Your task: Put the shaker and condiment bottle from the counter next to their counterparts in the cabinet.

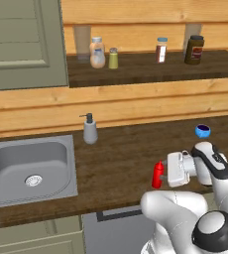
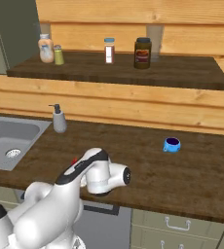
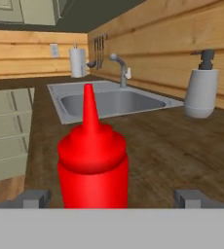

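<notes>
Left base view: condiment bottle [image 1: 157, 175] upright on worktop [image 1: 116, 163], well right of sink [image 1: 29, 171]; claw [image 1: 168, 170] level beside it.
Right base view: cabinet [image 2: 119, 70] shelf above sink side.
Hand view: claw fingertips [image 3: 35, 198] spread wide, flanking bottle. Approach step; next, close.
</notes>
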Motion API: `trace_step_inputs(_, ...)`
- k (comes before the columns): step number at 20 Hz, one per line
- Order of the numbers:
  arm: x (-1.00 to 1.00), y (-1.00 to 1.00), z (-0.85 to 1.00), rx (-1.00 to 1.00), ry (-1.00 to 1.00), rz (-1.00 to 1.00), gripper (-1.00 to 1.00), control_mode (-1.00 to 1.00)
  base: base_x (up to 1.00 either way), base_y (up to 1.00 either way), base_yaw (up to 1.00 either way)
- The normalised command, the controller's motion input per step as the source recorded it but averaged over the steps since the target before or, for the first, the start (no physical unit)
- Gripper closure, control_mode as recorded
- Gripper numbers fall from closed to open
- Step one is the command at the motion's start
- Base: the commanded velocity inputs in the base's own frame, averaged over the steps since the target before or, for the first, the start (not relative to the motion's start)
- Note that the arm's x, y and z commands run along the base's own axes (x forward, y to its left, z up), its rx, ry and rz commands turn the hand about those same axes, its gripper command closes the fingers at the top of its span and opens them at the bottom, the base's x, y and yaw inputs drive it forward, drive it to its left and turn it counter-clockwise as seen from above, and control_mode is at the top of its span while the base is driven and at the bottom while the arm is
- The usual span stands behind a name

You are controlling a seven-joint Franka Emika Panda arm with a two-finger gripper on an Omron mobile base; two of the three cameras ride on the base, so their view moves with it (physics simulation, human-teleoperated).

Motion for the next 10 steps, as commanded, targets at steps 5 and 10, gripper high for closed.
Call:
trace_step_inputs(5, 0.0, 0.23, -0.06, 0.0, 0.0, 0.0, -1.0, -1.0, 0.0, 0.0, 0.0)
trace_step_inputs(10, 0.0, 0.22, -0.07, 0.0, 0.0, 0.0, -1.0, -1.0, 0.0, 0.0, 0.0)
